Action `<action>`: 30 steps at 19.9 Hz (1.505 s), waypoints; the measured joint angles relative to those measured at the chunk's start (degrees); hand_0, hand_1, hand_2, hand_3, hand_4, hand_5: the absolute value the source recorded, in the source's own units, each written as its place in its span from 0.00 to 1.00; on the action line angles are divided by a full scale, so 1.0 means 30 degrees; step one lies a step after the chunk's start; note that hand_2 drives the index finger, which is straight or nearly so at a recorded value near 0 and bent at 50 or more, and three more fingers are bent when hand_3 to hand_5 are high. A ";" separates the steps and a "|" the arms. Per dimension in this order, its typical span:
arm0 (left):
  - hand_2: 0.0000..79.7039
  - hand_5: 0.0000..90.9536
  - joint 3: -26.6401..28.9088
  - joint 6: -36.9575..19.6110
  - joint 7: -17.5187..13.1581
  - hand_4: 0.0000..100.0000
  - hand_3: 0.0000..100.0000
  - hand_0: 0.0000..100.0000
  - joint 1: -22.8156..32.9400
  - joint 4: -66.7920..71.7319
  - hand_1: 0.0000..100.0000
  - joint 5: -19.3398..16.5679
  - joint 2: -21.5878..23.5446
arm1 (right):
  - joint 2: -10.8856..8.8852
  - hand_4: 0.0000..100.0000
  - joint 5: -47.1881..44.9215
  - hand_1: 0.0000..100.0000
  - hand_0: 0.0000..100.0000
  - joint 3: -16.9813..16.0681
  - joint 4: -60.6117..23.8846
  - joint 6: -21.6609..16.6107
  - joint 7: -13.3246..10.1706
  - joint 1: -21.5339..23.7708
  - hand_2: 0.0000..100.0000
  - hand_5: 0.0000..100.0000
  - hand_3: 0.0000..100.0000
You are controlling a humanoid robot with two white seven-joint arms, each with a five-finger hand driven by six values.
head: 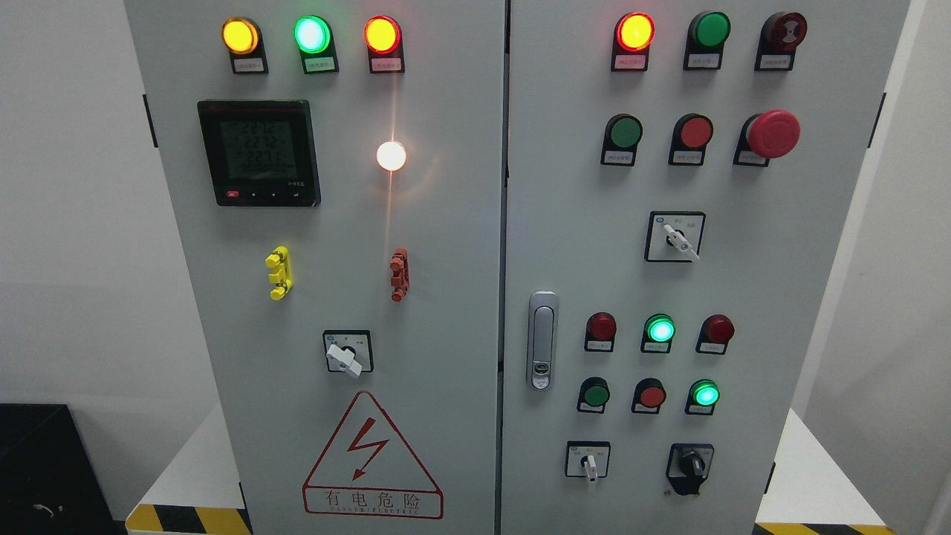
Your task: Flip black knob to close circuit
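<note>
You had neither arm nor hand in the head view, so their pose and whether the fingers were spread or curled could not be told.

What faced you was a grey, smooth-painted metal cabinet point(446, 260) with two doors. The black knob point(692, 466), a small rotary switch on a black plate, sat near the right door's bottom edge, toward its lower right corner, untouched. Just left of it on the same row was a white-handled selector point(588, 462) in a square frame. Above these ran two rows of round buttons and lamps; two green lamps point(660, 329) glowed. A larger white-handled selector point(676, 238) sat mid-door, its handle tilted. Higher up, a red mushroom-shaped stop button point(773, 134) stood near the door's right edge. A silver latch handle point(542, 340) lay along the right door's left edge.

On the left door you had a black digital meter point(258, 152) near the upper left, a yellow clip point(279, 273) and a red clip point(399, 274) mid-door, and a red triangular warning sign point(371, 461) at the bottom edge.
</note>
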 measured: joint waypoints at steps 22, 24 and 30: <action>0.00 0.00 -0.0008 0.0000 -0.0001 0.00 0.00 0.12 0.0000 -0.0002 0.56 0.0000 0.0000 | -0.0152 1.00 0.1087 0.00 0.00 -0.0237 -0.3129 0.1171 0.1908 -0.2547 0.92 0.99 1.00; 0.00 0.00 -0.0006 0.0001 -0.0001 0.00 0.00 0.12 0.0000 -0.0001 0.56 0.0000 0.0000 | -0.0202 1.00 0.1172 0.00 0.00 -0.0251 -0.3197 0.1354 0.2076 -0.2821 0.92 0.99 1.00; 0.00 0.00 -0.0006 0.0001 -0.0003 0.00 0.00 0.12 0.0000 0.0000 0.56 0.0000 0.0000 | -0.0487 1.00 0.1409 0.00 0.00 -0.0374 -0.3241 0.1742 0.2503 -0.3539 0.92 0.99 1.00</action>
